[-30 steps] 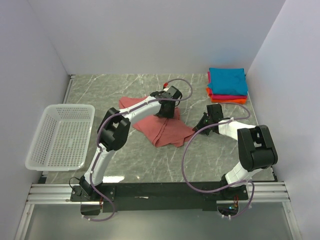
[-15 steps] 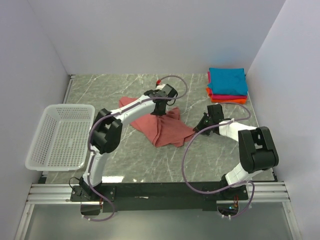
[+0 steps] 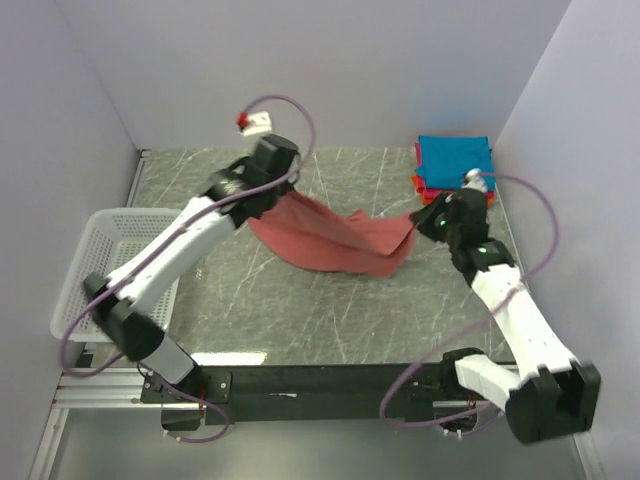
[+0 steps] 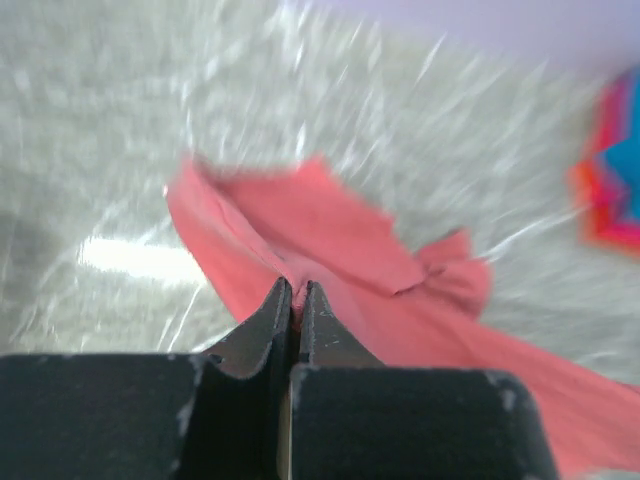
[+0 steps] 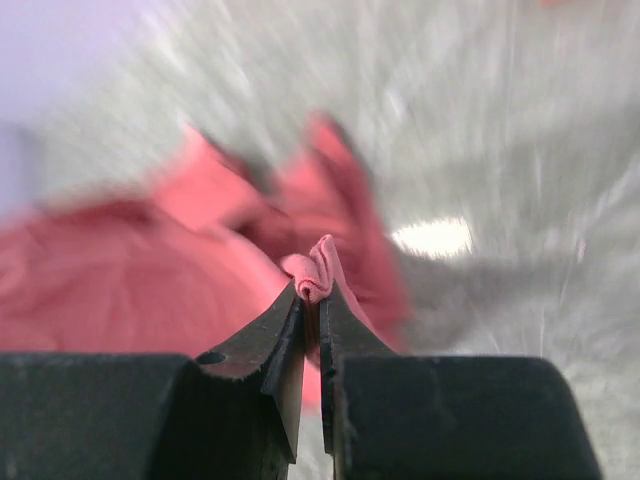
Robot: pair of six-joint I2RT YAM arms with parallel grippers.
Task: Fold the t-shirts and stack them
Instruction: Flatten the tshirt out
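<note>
Left of the folded stack [image 3: 455,165], just raised from a heap and stretched into a sagging band: salmon shirt [image 3: 335,245], pinched at opposite ends by left gripper [image 4: 296,290] and right gripper [image 5: 312,295]; probably ready for laying flat.

The salmon-red t-shirt [image 3: 335,240] is plain, as are the teal-blue t-shirt [image 3: 455,160], magenta-pink t-shirt [image 3: 445,192] and orange t-shirt [image 3: 450,202], the surface [image 3: 300,305] is grey marble with white veins, and the mesh basket [image 3: 110,270] is white.
</note>
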